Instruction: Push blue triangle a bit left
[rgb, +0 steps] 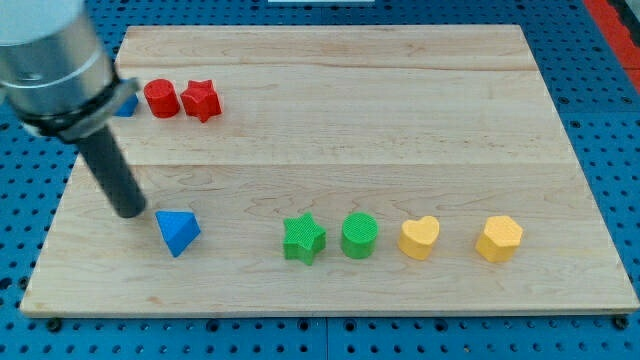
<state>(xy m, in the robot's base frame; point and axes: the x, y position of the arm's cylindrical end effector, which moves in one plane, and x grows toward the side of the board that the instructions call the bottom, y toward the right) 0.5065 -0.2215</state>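
The blue triangle (178, 231) lies on the wooden board (330, 120) at the view's lower left. My tip (130, 212) rests on the board just to the left of it and slightly higher in the view, a small gap apart. The rod rises up and to the left into the grey arm body at the view's top left corner.
A red cylinder (160, 98) and a red star (201, 99) sit at the upper left, with another blue block (127, 104) partly hidden behind the arm. Along the lower row stand a green star (303, 239), a green cylinder (360, 235), a yellow heart (419, 238) and a yellow hexagon (499, 238).
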